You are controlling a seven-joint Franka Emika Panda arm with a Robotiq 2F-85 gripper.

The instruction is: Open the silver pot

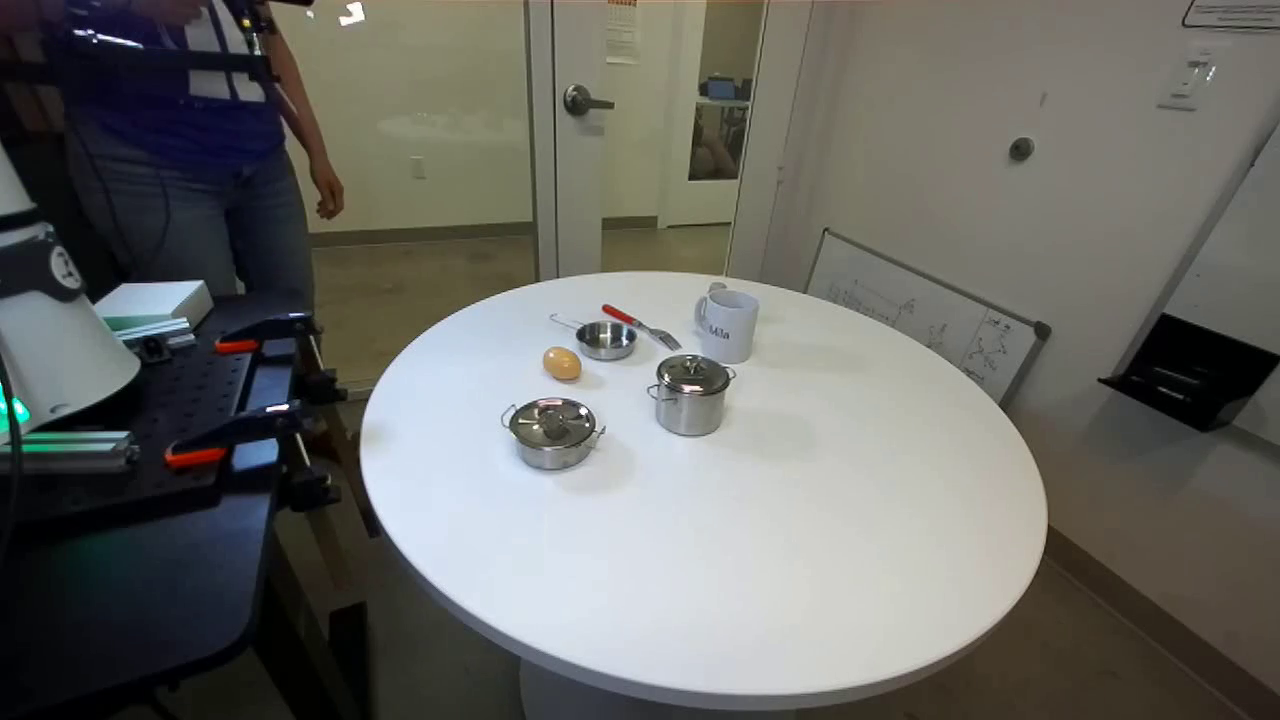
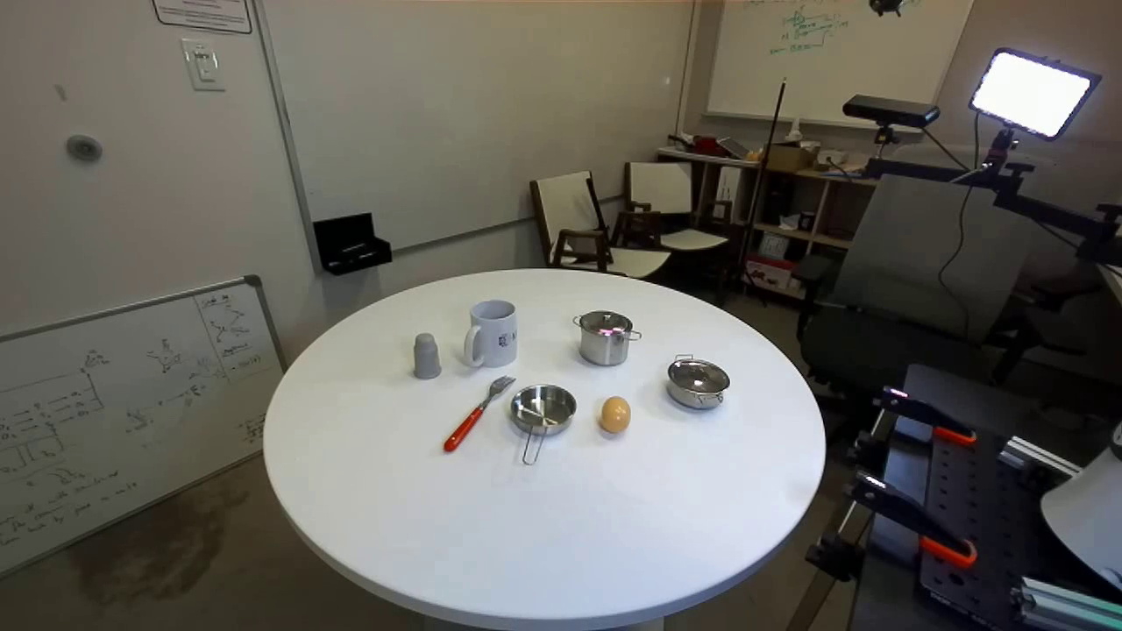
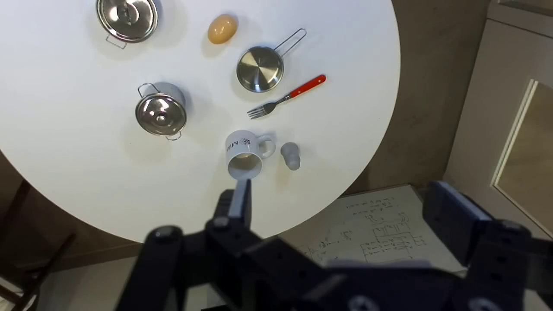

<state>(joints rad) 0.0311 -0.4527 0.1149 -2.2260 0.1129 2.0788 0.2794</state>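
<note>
The taller silver pot (image 1: pixel 690 412) near mid-frame is polished, reflective metal, like the pan (image 3: pixel 259 69); the egg (image 3: pixel 222 29) looks smooth and glossy, the tabletop (image 1: pixel 800 540) smooth, low-sheen.

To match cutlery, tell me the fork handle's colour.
The fork handle is red, clearest in the wrist view.

In the wrist view, your black gripper (image 3: pixel 343 203) is blurred and cut off by the bottom edge; at upper left, the top edge crops the shallow, lidded steel pot (image 3: pixel 131 20). You cannot see inside the small, straight-sided silver pot (image 1: pixel 690 413) under its round steel lid (image 1: pixel 693 374). Right of centre in an exterior view, the white ceramic mug (image 1: pixel 732 332) masks most of the grey, round-topped cylinder (image 1: pixel 717 287).
</note>
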